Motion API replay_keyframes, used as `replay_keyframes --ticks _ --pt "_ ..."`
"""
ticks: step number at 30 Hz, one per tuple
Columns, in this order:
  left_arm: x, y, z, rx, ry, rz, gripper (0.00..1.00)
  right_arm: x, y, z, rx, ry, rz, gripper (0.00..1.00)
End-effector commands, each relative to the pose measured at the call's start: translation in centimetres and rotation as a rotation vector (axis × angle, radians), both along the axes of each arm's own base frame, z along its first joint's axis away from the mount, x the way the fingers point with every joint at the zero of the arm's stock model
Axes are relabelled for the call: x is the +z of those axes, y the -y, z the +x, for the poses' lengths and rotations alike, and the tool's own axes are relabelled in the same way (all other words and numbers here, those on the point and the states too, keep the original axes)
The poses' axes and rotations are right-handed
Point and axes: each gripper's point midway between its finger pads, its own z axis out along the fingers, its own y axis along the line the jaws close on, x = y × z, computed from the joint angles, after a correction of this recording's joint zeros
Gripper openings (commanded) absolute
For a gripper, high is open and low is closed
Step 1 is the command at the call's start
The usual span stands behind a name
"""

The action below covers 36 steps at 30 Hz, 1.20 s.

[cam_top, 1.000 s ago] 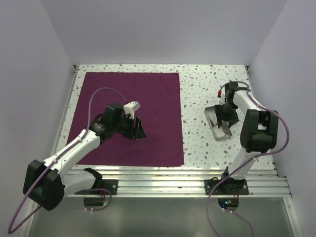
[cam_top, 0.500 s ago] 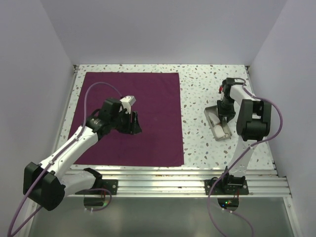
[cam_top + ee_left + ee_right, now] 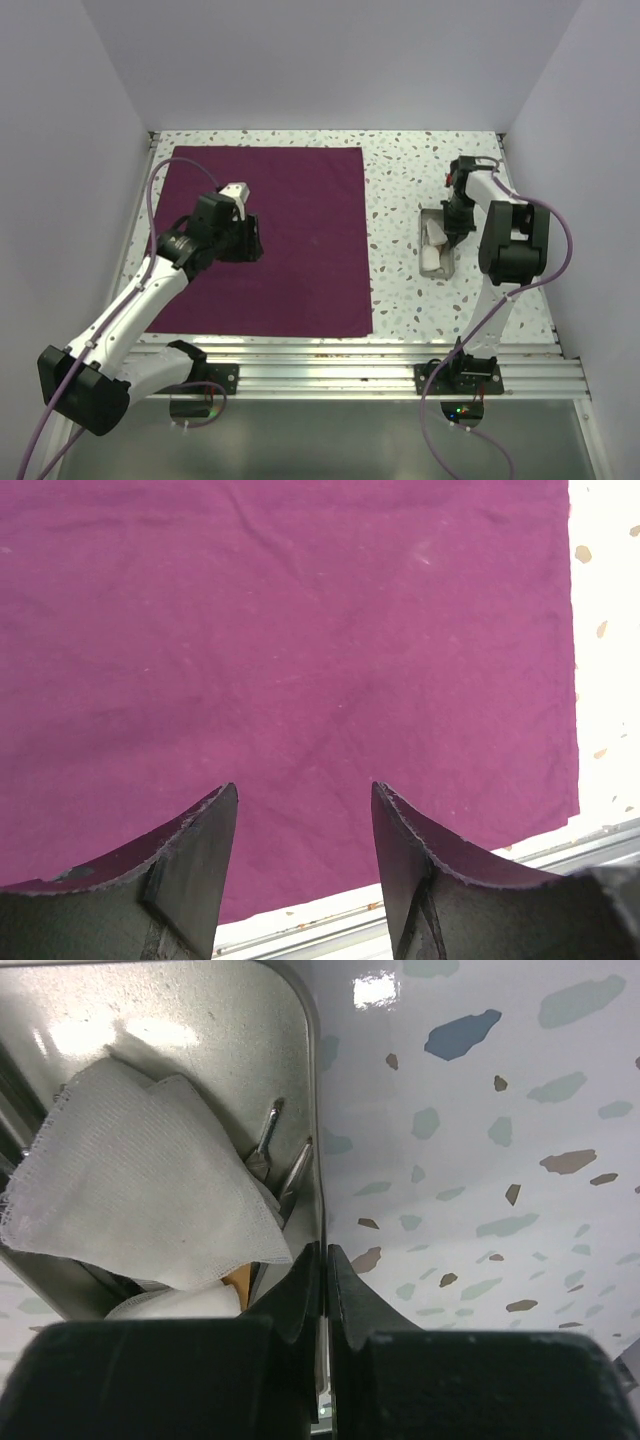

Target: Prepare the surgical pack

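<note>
Bright even light; glare on tray (image 3: pixel 200 1020).

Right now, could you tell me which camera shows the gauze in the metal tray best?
Right wrist: the gauze lies large in the tray, weave visible. Top external shows a small white patch. Left wrist misses it.

Left arm is holding extended forward, left gripper (image 3: pixel 304 788) hanging open. Right arm is standing folded, right gripper (image 3: pixel 322 1249) pinching the tray (image 3: pixel 200 1005) rim.

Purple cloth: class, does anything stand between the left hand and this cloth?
Nothing visible does. The open left hand hangs directly over bare purple cloth, with no object between them.
</note>
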Motion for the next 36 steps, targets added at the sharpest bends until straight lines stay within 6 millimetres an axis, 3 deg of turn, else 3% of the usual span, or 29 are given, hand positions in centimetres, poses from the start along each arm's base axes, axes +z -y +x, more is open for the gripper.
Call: replay_keyframes --ticks 1,5,7,10,12,14,16,17,19,24,29,31,32,33,34,36 --pt "1.3 -1.1 0.6 0.076 0.021 0.019 0.60 3.1 -0.5 1.4 -0.052 0.076 0.026 0.00" --pt "2.0 -1.3 1.0 0.093 0.025 0.017 0.60 5.1 -1.7 1.3 -0.126 0.086 0.027 0.00" --pt "2.1 -1.8 1.4 0.121 0.025 0.039 0.61 6.5 -3.3 1.2 -0.172 0.100 0.036 0.00" --pt "2.5 -3.1 1.9 0.199 0.010 0.087 0.61 8.6 -7.4 0.8 -0.247 0.135 0.056 0.00" --pt "2.8 -4.2 2.5 0.281 0.005 0.123 0.61 9.6 -11.4 0.6 -0.261 0.165 0.078 0.00" --pt "2.7 -5.1 2.6 0.348 -0.013 0.159 0.61 9.9 -15.0 0.4 -0.393 0.181 0.129 0.00" --pt "2.7 -6.0 2.4 0.392 -0.026 0.194 0.60 10.3 -19.9 0.1 -0.498 0.196 0.180 0.00" --pt "3.1 -6.6 2.7 0.439 -0.012 0.214 0.61 9.7 -22.6 -0.5 -0.486 0.187 0.187 0.00" --pt "3.4 -7.5 2.5 0.482 -0.009 0.247 0.61 10.0 -25.8 -0.3 -0.593 0.199 0.227 0.00" --pt "4.9 -9.9 2.3 0.603 0.044 0.304 0.62 8.2 -34.2 -1.3 -0.722 0.178 0.298 0.00" --pt "4.8 -9.9 1.5 0.607 0.022 0.293 0.63 7.6 -40.0 -1.7 -0.738 0.216 0.331 0.00" --pt "4.1 -9.9 1.3 0.606 0.013 0.298 0.64 5.9 -41.3 -1.9 -0.760 0.208 0.314 0.00" --pt "4.0 -9.9 1.2 0.606 0.013 0.298 0.64 6.4 -42.6 -1.8 -0.750 0.225 0.337 0.00" --pt "3.8 -9.9 1.2 0.605 0.010 0.299 0.64 6.3 -43.0 -2.0 -0.758 0.225 0.329 0.00" --pt "3.8 -10.0 1.2 0.601 0.011 0.306 0.64 4.5 -43.4 -2.2 -0.756 0.208 0.295 0.00" --pt "3.8 -10.1 1.3 0.600 0.016 0.310 0.64 4.4 -44.7 -2.7 -0.744 0.201 0.294 0.00"
